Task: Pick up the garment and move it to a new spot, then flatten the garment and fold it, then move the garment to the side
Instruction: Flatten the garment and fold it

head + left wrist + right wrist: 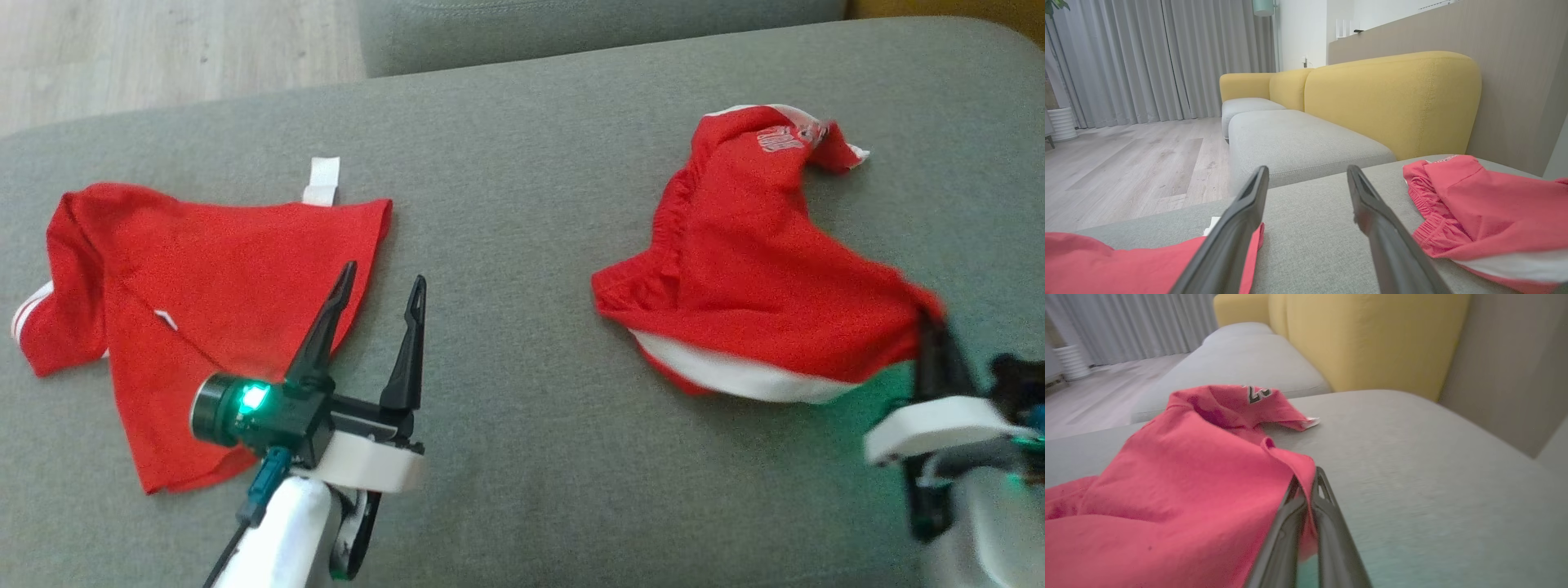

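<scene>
The garment [751, 269] is a crumpled pair of red shorts with a white hem and a gathered waistband, lying on the right of the grey cushion [522, 204]. My right gripper [931, 322] is shut on its near right corner, and the right wrist view shows red cloth pinched between the closed fingers [1306, 484], with the garment [1180, 469] bunched to their left. My left gripper [386, 273] stands open just above the cushion, nothing between its fingers. In the left wrist view the garment [1486, 208] lies to the right of that open left gripper [1308, 169].
A second red garment [204, 294] with white stripes lies spread on the cushion's left, its edge under my left gripper, and a white tag [322, 181] sits behind it. A yellow sofa back [1392, 102] rises beyond the cushion. Wooden floor [163, 49] lies past the far left edge.
</scene>
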`<state>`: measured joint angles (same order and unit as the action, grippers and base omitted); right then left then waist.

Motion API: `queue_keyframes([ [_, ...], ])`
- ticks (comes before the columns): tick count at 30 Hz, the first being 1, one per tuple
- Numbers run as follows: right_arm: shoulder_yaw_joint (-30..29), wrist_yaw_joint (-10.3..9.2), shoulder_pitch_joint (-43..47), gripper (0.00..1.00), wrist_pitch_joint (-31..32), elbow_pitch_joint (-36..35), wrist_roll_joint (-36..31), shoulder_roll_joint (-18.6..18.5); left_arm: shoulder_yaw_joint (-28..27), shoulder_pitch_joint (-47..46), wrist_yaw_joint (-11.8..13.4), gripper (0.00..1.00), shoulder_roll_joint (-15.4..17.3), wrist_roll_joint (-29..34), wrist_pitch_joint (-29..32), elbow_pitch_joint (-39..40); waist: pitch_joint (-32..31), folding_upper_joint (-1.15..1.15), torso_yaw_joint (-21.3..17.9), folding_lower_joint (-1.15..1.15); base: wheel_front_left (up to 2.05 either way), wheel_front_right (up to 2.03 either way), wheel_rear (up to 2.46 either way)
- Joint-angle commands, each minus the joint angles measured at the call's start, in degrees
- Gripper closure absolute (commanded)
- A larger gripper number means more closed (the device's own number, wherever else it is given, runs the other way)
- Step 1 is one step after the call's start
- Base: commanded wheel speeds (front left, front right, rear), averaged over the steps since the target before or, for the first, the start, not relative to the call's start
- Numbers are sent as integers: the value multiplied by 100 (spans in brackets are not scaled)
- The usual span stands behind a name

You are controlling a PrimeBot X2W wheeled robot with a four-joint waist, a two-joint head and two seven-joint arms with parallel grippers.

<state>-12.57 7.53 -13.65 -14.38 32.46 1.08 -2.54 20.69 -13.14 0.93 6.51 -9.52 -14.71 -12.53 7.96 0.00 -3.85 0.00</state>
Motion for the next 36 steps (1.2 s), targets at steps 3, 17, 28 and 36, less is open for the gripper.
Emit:
queue_keyframes([
  [3, -748, -4, -240, 100, 197, -618, -621, -33, -239, -80, -27, 0, -17, 51, -29, 237, -12, 0, -86, 0, 0, 0, 0],
  [17, -2538, -4, -659, 0, 1038, -1532, -1736, -35, -279, -235, -155, 0, -118, 126, -29, 213, 255, 0, 54, 0, 0, 0, 0],
  [28, -713, -4, -71, 0, 32, -1851, -670, -34, -358, -181, -199, 0, -180, 159, -29, 174, 39, 0, -22, 0, 0, 0, 0],
  [36, -849, -4, 243, 0, -43, -1775, -509, -34, -411, -85, -218, 0, -206, 184, -29, 174, -127, 0, -95, 0, 0, 0, 0],
])
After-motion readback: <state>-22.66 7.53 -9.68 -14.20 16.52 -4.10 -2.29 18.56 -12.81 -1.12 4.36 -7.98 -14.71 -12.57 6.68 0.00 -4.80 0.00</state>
